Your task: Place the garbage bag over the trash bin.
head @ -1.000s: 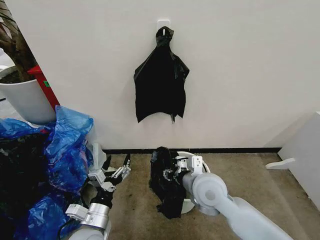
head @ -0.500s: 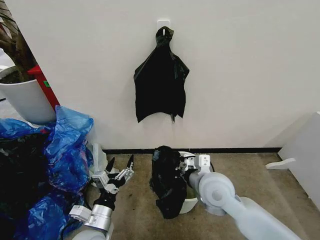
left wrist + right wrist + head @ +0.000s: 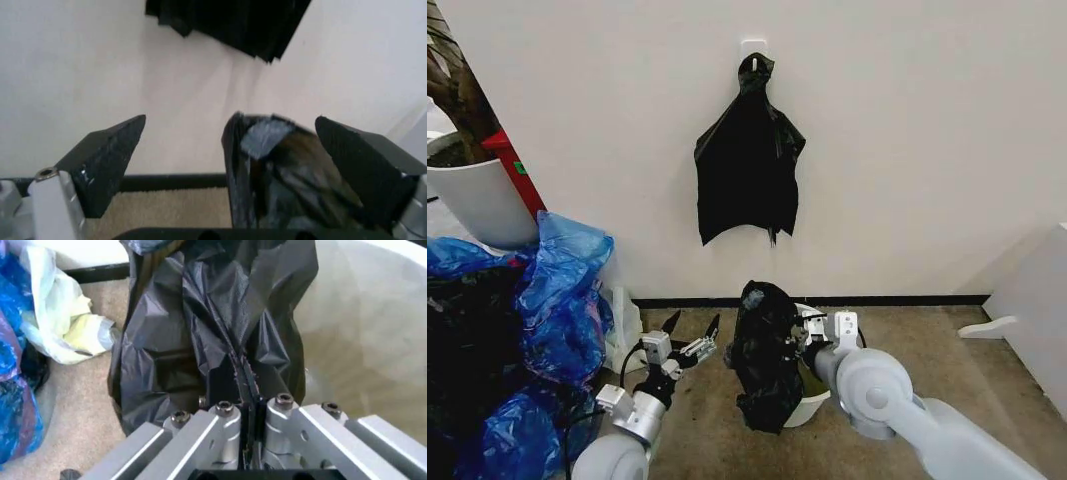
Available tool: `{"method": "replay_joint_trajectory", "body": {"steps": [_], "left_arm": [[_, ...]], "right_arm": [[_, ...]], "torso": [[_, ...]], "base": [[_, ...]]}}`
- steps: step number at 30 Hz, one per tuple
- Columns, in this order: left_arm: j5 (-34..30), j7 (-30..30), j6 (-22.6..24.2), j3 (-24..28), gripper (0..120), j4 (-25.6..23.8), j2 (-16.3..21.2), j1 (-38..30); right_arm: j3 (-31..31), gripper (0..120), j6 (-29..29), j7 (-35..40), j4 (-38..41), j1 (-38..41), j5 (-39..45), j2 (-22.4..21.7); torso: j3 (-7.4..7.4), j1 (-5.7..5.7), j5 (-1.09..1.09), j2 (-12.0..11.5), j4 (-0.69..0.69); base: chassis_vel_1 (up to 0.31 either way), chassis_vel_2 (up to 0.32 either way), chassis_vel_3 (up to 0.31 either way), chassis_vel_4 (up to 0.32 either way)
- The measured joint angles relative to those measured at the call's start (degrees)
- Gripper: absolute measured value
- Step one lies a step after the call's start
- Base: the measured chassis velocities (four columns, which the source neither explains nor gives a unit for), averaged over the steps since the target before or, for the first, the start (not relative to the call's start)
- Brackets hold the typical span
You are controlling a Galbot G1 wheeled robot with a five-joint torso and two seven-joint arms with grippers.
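Two pincers are working low over the floor. Right pincer (image 3: 799,335) is clamping a fold of the garbage bag (image 3: 764,352), its fingers pressed together on the plastic in the right wrist view. The bag is draping over the left rim of the trash bin (image 3: 812,402) and hanging down its outer left side; the bin's far and right rim is lying bare. Left pincer (image 3: 691,336) is hovering just left of the bag, fingers spread apart, bare carpet (image 3: 697,430) between them. Blue bags (image 3: 557,300) are crowding the left edge.
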Motion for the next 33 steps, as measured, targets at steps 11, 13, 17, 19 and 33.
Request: {"method": "replay_joint_trajectory", "body": {"steps": [11,13,17,19,33], "left_arm": [[-5.39,-6.05,10.96,8.91,100,0.84,4.78,-8.16],[-7.61,-8.10,12.82,12.19,100,0.90,5.80,-10.28],[-8.93,-13.57,16.50,17.45,100,1.72,6.66,-14.09],[-9.24,-16.26,17.78,18.45,100,1.86,6.59,-14.91],[-13.54,-25.50,24.98,23.45,100,4.16,4.99,-20.57]], "right_arm": [[-0.12,0,0.17,0.90,0.71,0.98,1.45,-1.00],[-0.21,0,0.21,1.11,0.79,1.31,1.92,-1.12],[-0.47,0,0.23,1.41,0.60,2.18,2.70,-1.35],[-0.51,0,0.23,1.44,0.44,2.42,2.82,-1.35],[-0.55,0,0.23,1.60,-0.07,2.96,3.50,-1.23]], "torso": [[0.00,0.00,0.00,0.00,0.00],[0.00,0.00,-0.01,0.00,-0.01],[0.00,0.00,-0.01,0.00,-0.01],[0.00,0.00,0.00,0.00,-0.01],[-0.01,0.00,0.00,0.00,0.00]], "base": [[0.000,0.000,0.000,0.000],[0.000,0.000,0.000,0.000],[0.000,0.000,0.000,0.000],[0.000,0.000,0.000,0.000],[0.000,0.000,0.000,0.000]]}}
